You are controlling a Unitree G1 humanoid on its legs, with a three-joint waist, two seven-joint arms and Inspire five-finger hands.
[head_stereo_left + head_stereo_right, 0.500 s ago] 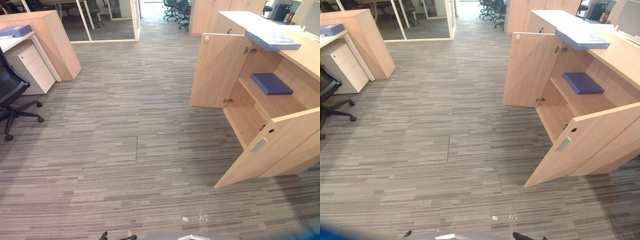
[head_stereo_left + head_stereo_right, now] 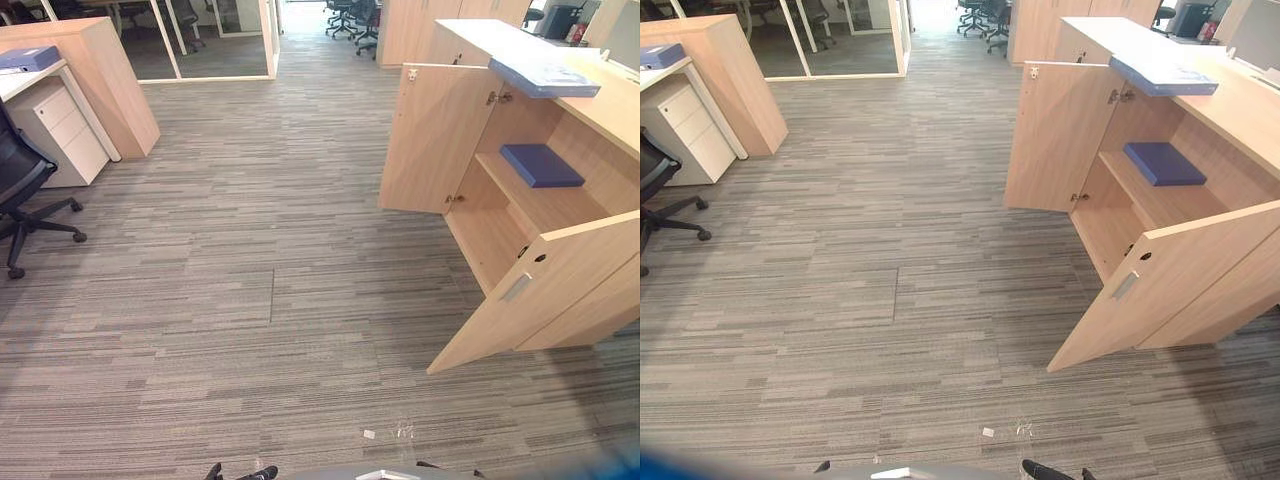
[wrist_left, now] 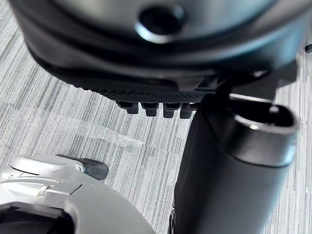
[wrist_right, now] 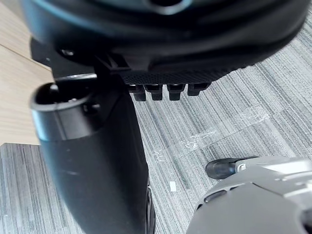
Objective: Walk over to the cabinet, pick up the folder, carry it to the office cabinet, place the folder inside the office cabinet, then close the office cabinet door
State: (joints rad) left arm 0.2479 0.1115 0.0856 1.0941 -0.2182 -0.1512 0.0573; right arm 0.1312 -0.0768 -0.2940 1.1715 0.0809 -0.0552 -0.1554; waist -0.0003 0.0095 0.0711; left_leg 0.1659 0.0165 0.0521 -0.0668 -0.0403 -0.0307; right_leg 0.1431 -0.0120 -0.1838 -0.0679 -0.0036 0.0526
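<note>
Standing open at the right of the frame, the office cabinet [image 2: 607,112] has both doors swung outward: the far door [image 2: 435,140] towards the upper middle, the near door [image 2: 540,295] angled down towards the lower right. A dark blue folder [image 2: 541,165] lies flat on the shelf [image 2: 545,208] inside it. A paler blue folder [image 2: 545,77] rests on the cabinet's top, its edge hanging over the opening. At the upper left, a third folder [image 2: 28,59] lies beside a low wooden cabinet [image 2: 110,80], with a white drawer unit [image 2: 65,135] and a black office chair [image 2: 20,190] beneath it.

Grey striped carpet [image 2: 250,250] covers the middle. The left hand [image 3: 146,58] and the right hand [image 4: 165,44] hang over the carpet, fingers loose and thumbs standing clear, grasping nothing.
</note>
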